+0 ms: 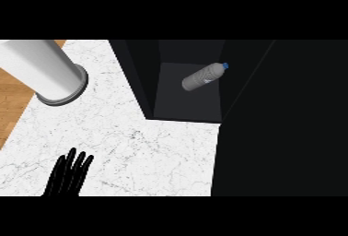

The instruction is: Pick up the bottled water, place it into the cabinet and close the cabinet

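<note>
The bottled water (203, 77), clear grey with a blue cap, lies on its side on the floor of the dark cabinet (189, 108), cap pointing to the upper right. The cabinet's black door (285, 120) stands open at the right and fills that side of the view. My left hand (68, 174) rests at the lower left over the marble counter, fingers straight and pointing up, far from the bottle. No part of my right hand shows anywhere.
A large white cylinder with a grey rim (48, 71) stands at the upper left on the marble counter (136, 143). A wooden floor strip (14, 103) shows beyond the counter's left edge.
</note>
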Robot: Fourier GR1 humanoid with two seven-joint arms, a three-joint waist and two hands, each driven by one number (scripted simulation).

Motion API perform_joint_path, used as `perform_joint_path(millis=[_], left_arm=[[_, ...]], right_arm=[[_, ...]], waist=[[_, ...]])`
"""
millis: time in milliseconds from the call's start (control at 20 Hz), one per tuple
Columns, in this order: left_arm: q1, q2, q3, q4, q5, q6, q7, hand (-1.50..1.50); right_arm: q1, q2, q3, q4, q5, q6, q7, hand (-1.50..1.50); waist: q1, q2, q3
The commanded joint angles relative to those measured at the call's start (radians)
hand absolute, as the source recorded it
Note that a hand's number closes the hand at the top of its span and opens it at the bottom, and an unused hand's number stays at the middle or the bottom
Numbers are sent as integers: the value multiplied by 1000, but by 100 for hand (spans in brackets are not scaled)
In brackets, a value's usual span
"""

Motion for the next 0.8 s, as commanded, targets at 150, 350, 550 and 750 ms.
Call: perform_joint_path(millis=[150, 350, 550, 750], left_arm=[[127, 141, 81, -48, 46, -139, -77, -150], [187, 213, 106, -62, 49, -222, -117, -150], [187, 247, 142, -34, 80, -266, -113, -150], [179, 258, 156, -24, 80, -292, -121, -150]], right_arm=[[-119, 22, 152, -188, 114, -39, 281, 150], [-238, 31, 173, -117, 78, -28, 343, 150], [-394, 34, 173, -76, 73, 1, 367, 150], [-482, 35, 171, -38, 44, 8, 425, 150]], waist=[[12, 17, -1], [53, 21, -1], [74, 26, -4], [86, 31, -7]])
